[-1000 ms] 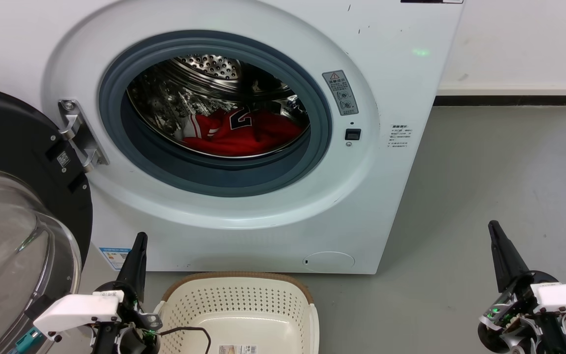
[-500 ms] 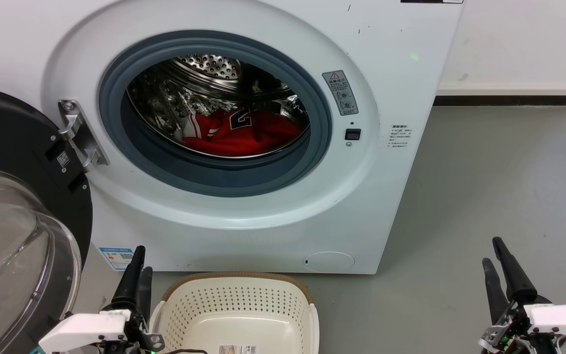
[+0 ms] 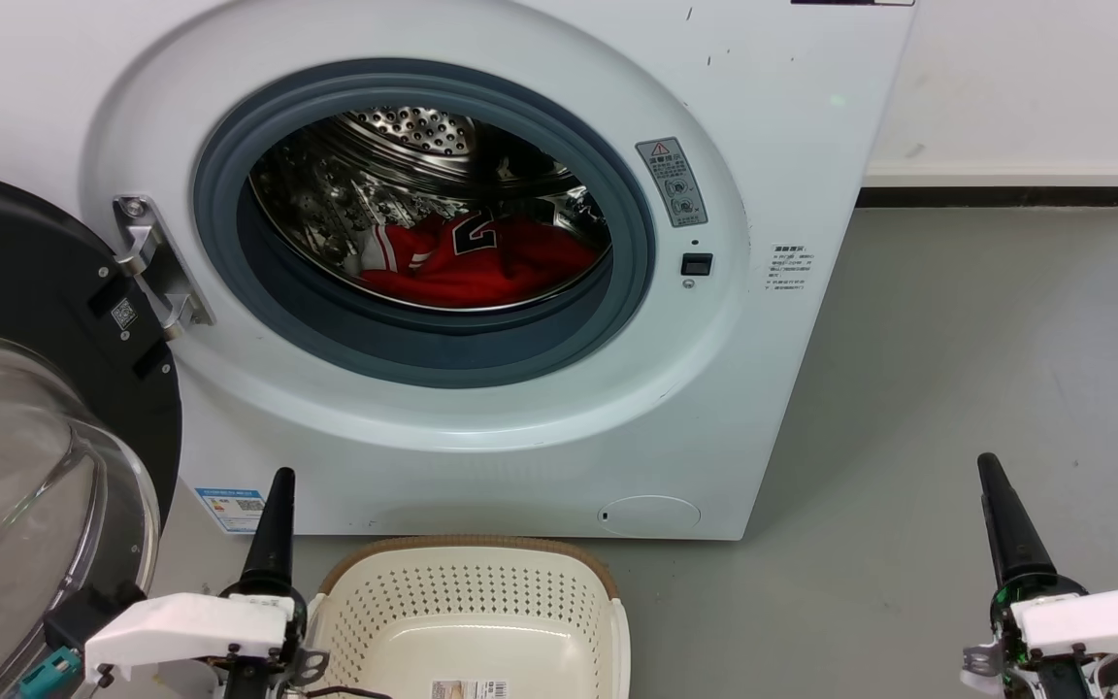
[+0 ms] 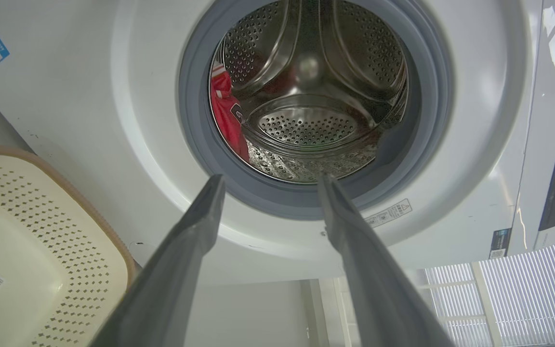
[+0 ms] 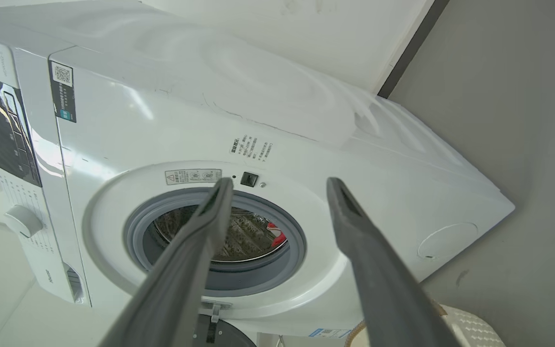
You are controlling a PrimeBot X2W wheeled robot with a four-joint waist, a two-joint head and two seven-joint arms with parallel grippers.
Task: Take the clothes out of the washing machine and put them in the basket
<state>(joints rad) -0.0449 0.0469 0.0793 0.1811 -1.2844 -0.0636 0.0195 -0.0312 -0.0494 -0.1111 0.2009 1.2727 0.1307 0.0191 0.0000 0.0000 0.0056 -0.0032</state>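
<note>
While red jersey [image 3: 481, 260] sits in washer drum [image 3: 404, 131], L gripper [image 4: 271, 179] & R gripper [image 5: 280, 182] hang spread wide, empty; basket [image 3: 472, 594] btwn them.

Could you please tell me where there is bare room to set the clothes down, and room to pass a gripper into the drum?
The basket is bare inside, save a sticker on its bottom. The grey floor right of the washing machine is bare too. In the drum, the space above the clothes is free; the open door crowds the left side.
</note>
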